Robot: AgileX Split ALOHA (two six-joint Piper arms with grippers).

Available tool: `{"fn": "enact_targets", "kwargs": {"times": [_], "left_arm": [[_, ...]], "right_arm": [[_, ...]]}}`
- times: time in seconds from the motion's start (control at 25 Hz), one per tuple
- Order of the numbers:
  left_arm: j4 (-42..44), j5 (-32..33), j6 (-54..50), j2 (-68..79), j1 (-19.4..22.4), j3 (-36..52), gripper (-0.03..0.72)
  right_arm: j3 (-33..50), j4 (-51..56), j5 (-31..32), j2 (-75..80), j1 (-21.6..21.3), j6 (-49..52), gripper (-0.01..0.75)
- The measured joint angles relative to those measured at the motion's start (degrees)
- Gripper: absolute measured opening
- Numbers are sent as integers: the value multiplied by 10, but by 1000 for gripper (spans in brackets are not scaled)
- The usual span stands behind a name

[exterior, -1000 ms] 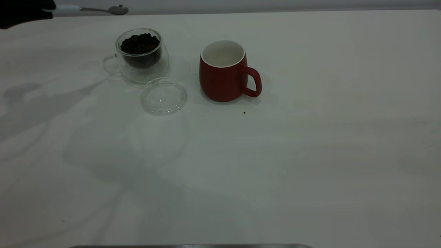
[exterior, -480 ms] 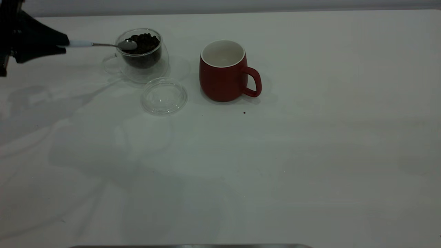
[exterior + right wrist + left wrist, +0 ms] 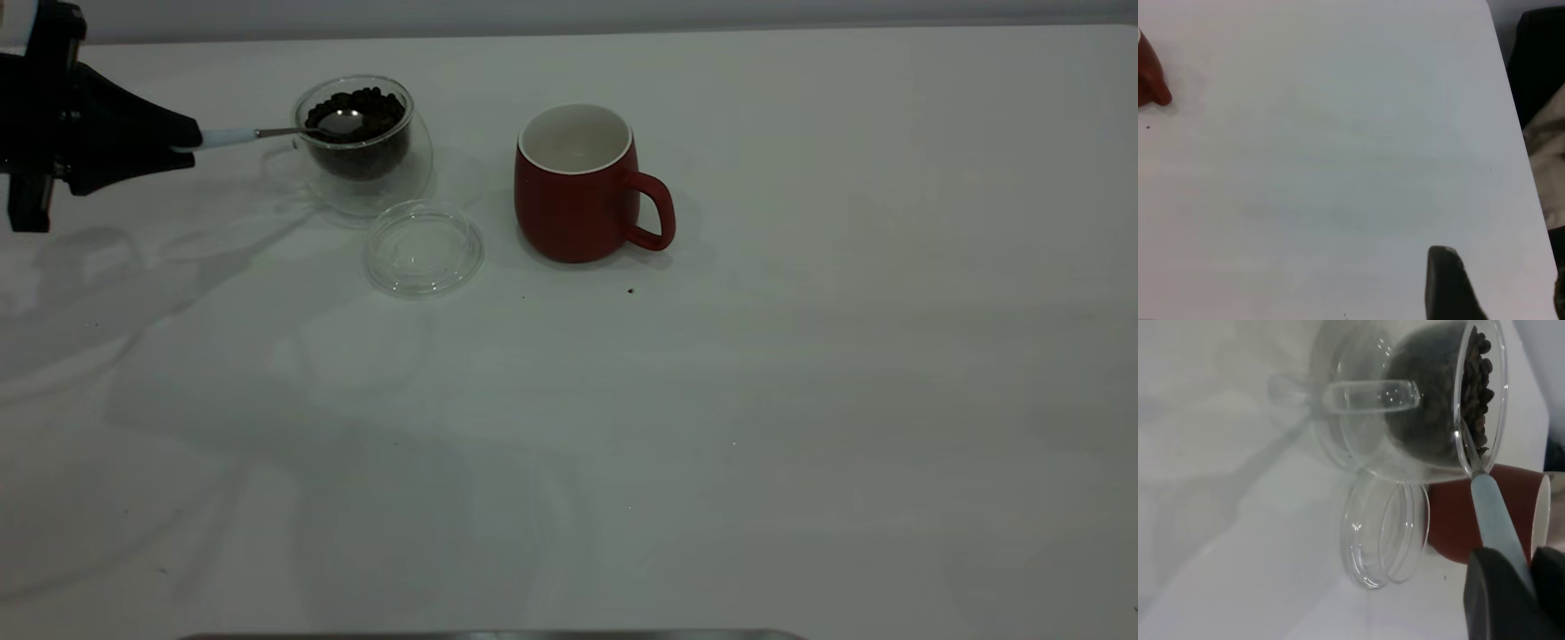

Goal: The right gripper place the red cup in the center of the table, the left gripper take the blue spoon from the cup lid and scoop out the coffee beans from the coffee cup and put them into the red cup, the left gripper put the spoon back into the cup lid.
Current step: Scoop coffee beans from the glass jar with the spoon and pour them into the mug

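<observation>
A clear glass coffee cup full of dark beans stands at the back left. Its glass lid lies empty just in front of it. The red cup stands upright and empty near the table's middle, handle to the right. My left gripper is shut on the pale blue handle of the spoon, left of the glass cup. The spoon's metal bowl rests on the beans inside the rim. The left wrist view shows the handle running from my gripper into the beans. My right gripper is open over bare table, far right.
A stray bean lies in front of the red cup. The white table stretches wide in front and to the right. The table's right edge shows in the right wrist view, with dark things beyond it.
My left gripper came down and in from the back left corner, carrying the spoon. The spoon's bowl went from above the table's far edge to inside the glass cup, on the beans.
</observation>
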Motion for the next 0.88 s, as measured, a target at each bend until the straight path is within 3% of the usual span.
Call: {"fn": "enact_targets", "kwargs": {"times": [0.4,0.88], "left_arm": [[-40,-2,17,17,-32,0,124],[-42,30,3,17,-13,0,124]], "right_arm": [[0,0,0,0,0,0,412],[0,0,0,0,0,0,412]]}}
